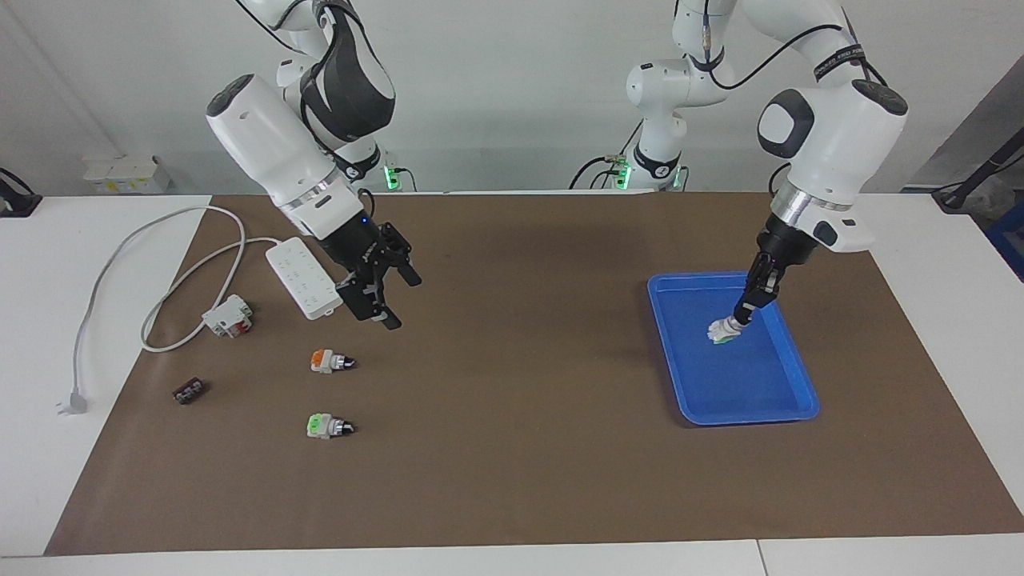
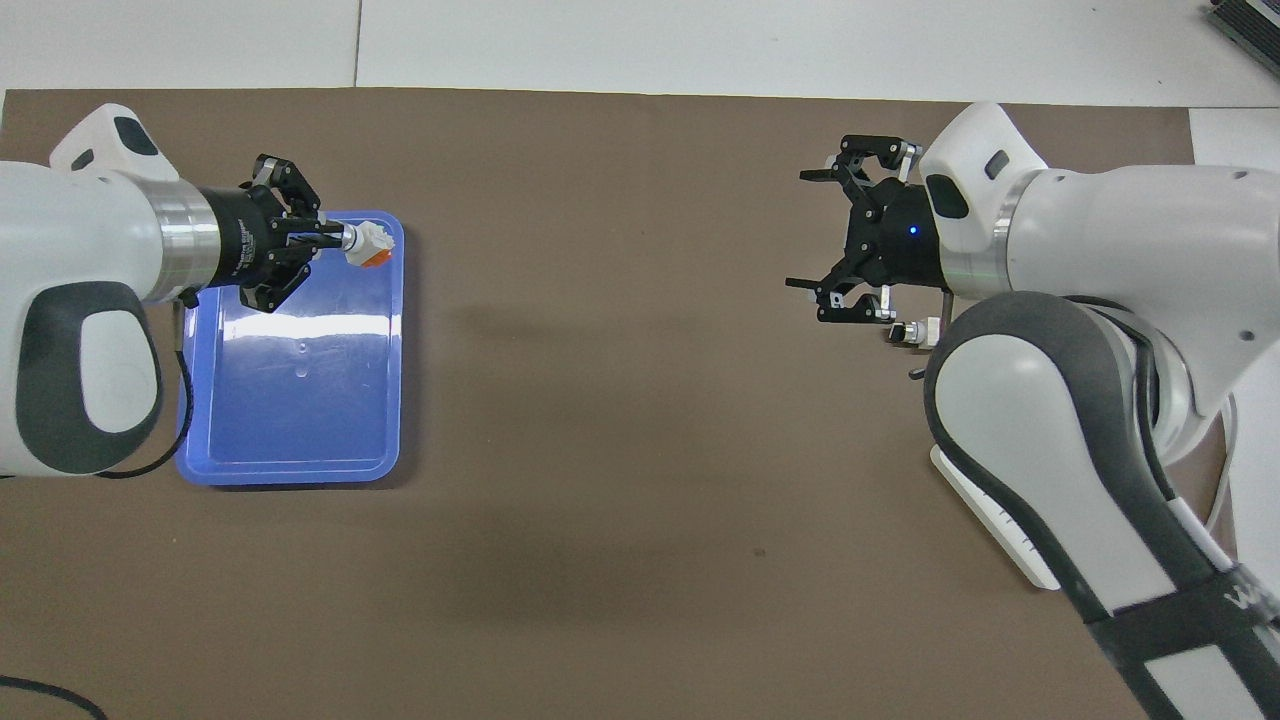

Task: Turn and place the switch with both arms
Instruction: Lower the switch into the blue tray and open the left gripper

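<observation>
The brown mat [image 1: 512, 400] covers most of the table, and the left arm [image 1: 832, 128] reaches out above the blue tray [image 1: 792, 400] at its own end. I judge this to be the placing step: the left gripper [image 1: 744, 314] holds a switch [image 1: 722, 330] by its knob end, well up over the tray. The next move should be to lower the switch into the tray, open the fingers and lift straight up so the switch stays put.

The right arm [image 1: 280, 144] waits with the right gripper [image 1: 386, 298] up over the mat beside the power strip [image 1: 300, 280], its fingers spread wide and holding nothing. Two more switches lie below it on the mat, one orange-faced [image 1: 328, 362] and one green-faced [image 1: 324, 426]. A clip block [image 1: 228, 316] and a small dark part [image 1: 189, 391] lie toward the right arm's end.
</observation>
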Controlling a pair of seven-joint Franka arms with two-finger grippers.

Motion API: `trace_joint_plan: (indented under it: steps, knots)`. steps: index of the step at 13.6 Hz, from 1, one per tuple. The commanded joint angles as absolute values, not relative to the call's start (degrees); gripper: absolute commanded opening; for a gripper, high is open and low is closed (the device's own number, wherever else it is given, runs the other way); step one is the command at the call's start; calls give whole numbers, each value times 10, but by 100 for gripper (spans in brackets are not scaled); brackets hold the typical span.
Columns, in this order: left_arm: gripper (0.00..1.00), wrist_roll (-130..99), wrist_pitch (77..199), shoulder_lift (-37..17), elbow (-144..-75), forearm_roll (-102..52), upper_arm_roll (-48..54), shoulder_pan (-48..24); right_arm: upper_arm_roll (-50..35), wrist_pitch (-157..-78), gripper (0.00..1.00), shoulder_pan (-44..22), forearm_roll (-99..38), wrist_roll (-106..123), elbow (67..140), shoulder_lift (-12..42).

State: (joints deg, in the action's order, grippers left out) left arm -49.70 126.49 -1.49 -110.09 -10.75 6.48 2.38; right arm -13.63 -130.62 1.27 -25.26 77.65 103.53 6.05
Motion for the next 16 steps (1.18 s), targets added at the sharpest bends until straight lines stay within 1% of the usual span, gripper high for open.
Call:
trace_joint_plan:
  steps: [1,4,5,6,7,8,9,12,14,16]
  knots:
    - [0,-359,1252,30,-1169,-64,70,47,-139,-1285,100,18,-173,668,1019,53]
    - [0,-255,1229,38,-1187,-41,70,56,-139,-1278,100,17,-141,575,1010,50]
    - [5,-232,1221,39,-1187,-33,70,57,-139,-1278,100,17,-135,546,1010,44]
    - [33,-210,1216,39,-1186,-25,70,57,-138,-1278,100,17,-114,512,1010,42]
    - [71,-201,1216,37,-1180,-25,70,57,-139,-1278,100,18,-94,472,1009,40]
    - [88,-199,1215,32,-1168,-24,70,56,-139,-1277,100,20,-87,428,1009,36]
    - [100,-199,1206,25,-1147,-24,71,53,-138,-1278,100,23,-84,387,1008,33]
    - [100,-198,1132,-2,-1066,-9,74,45,-114,-1274,100,25,-83,286,1005,24]
    - [100,-196,1065,-9,-1010,21,75,21,-101,-1274,100,25,-78,224,1005,20]
    - [100,-182,1000,-15,-962,23,76,6,-81,-1271,100,25,-35,141,995,20]
